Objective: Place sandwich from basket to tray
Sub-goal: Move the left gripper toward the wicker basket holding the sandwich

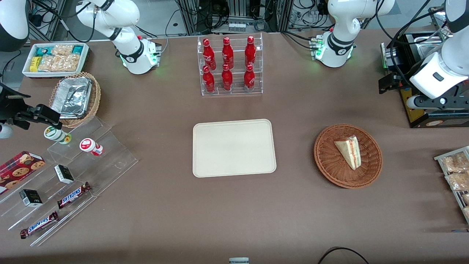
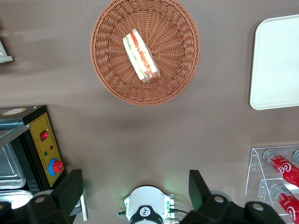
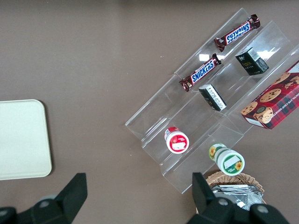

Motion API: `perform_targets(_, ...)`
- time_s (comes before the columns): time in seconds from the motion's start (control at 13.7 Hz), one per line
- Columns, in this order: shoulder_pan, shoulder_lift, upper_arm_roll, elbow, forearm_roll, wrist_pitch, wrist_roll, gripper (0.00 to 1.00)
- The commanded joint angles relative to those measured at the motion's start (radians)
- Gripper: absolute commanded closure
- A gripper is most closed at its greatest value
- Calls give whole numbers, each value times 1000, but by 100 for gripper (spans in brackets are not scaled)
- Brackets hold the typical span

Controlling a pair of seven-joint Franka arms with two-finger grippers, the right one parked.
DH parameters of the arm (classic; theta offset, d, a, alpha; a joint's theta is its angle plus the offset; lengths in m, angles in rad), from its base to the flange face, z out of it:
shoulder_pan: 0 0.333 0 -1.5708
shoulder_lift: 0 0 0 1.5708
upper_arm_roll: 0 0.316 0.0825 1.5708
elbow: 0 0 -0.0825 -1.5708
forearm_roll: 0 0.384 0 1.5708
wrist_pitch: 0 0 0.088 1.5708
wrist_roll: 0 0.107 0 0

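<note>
Sandwich (image 1: 349, 151) lying on its side in the wicker basket (image 1: 348, 156), right of centre in the front frame, untouched. Cream tray (image 1: 234, 147) bare at mid-frame, well apart from the basket. Gripper (image 2: 135, 189) high above the counter (image 1: 234, 212), fingers spread wide, holding nothing. Best to descend straight over the wedge, turn the wrist so the fingers (image 2: 70, 189) straddle the bread faces, close gently to avoid squashing the filling, and lift clear of the rim.
</note>
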Motion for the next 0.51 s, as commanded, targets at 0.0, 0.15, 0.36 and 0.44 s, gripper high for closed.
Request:
perform_targets(0.0, 17, -14, -17, 5, 8, -16, -3, 0)
perform_targets(0.15, 19, -11, -17, 2, 8, -5, 0, 0)
perform_targets(0.36, 19, -14, -15, -39, 7, 24, -2, 0)
perform_targets(0.44, 19, -15, -15, -67, 7, 52, -2, 0)
